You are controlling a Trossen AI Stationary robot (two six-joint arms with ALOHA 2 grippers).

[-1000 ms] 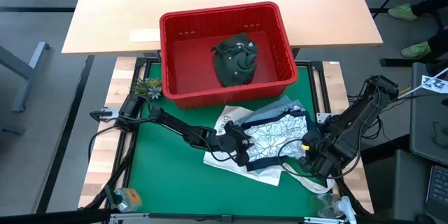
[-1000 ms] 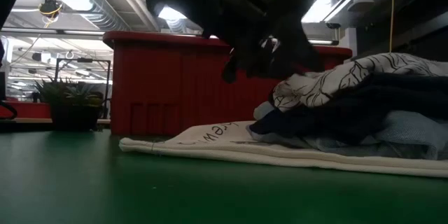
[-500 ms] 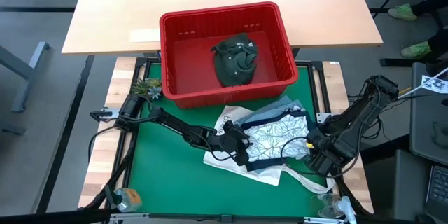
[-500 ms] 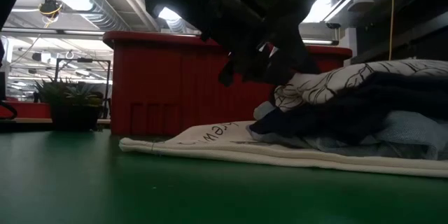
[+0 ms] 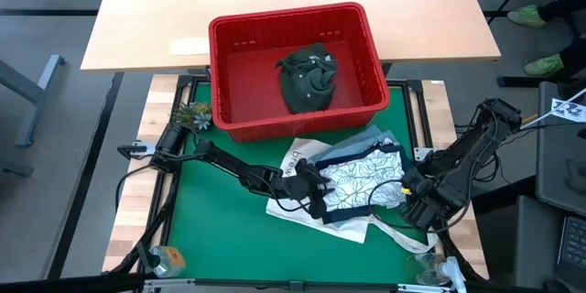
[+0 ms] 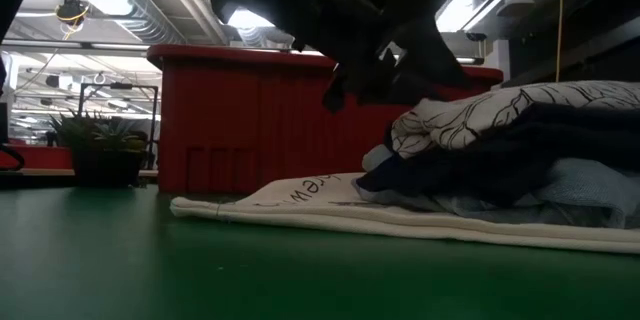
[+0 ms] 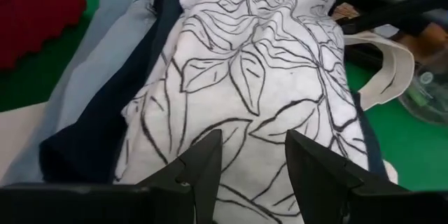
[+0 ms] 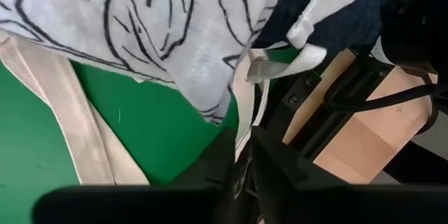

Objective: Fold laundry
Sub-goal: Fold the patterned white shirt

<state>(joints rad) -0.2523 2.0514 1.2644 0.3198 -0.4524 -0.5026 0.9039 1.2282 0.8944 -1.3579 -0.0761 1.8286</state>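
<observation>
Trouble could come from the right tool [image 8: 241,155], fingers nearly together above a cream strap [image 8: 246,108]: grabbing that would drag the bag, not the laundry. Left tool [image 7: 253,159], spread, hovers over the soft, wrinkled leaf-print garment [image 7: 259,77] stacked on navy cloth [image 7: 105,126] and denim on the green surface [image 5: 220,229].

open green tabletop [image 5: 220,229] along the front and left, red basket [image 5: 293,64] walling off the back, laundry pile [image 5: 352,179] heaped mid-right, tote handles [image 5: 403,238] trailing at the front right, both arms crowding the pile
</observation>
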